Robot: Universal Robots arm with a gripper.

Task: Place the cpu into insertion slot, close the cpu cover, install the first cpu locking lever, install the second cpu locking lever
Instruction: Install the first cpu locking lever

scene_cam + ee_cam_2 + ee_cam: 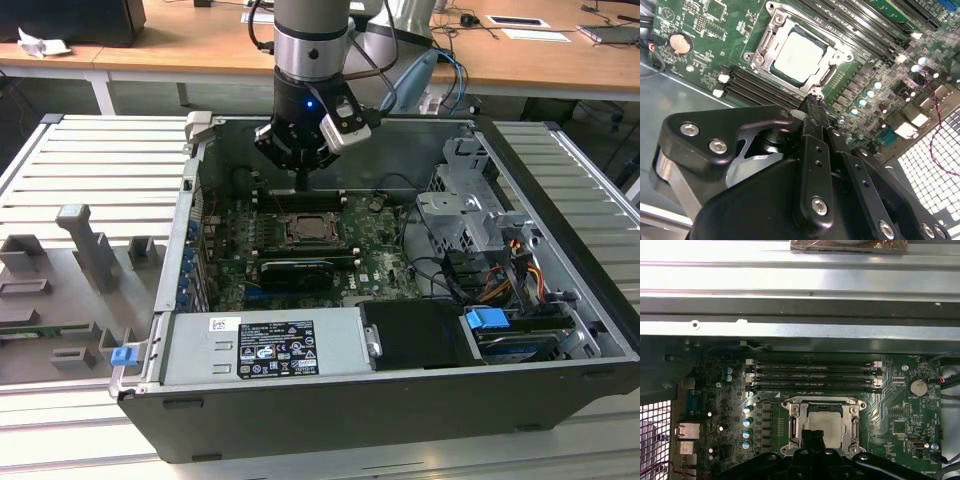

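Observation:
The cpu (799, 55) (822, 422) lies flat in the insertion slot (826, 76) on the green motherboard (375, 255), pale silver top up. The cpu cover (771, 37) (792, 420) lies down flat around it as a silver frame. My gripper (812, 103) (814, 436) (300, 182) is shut, with its narrow black tips together just above the socket's edge, by one corner of the frame. Nothing shows between the fingers. How the locking levers stand I cannot tell.
Long black memory slots (815, 377) (765, 87) run beside the socket. A coin battery (680, 44) (916, 387) sits on the board. A black card (295, 270), the power supply (265, 345) and a drive cage (470, 215) crowd the case. Grey fixtures (90, 245) stand at the exterior view's left.

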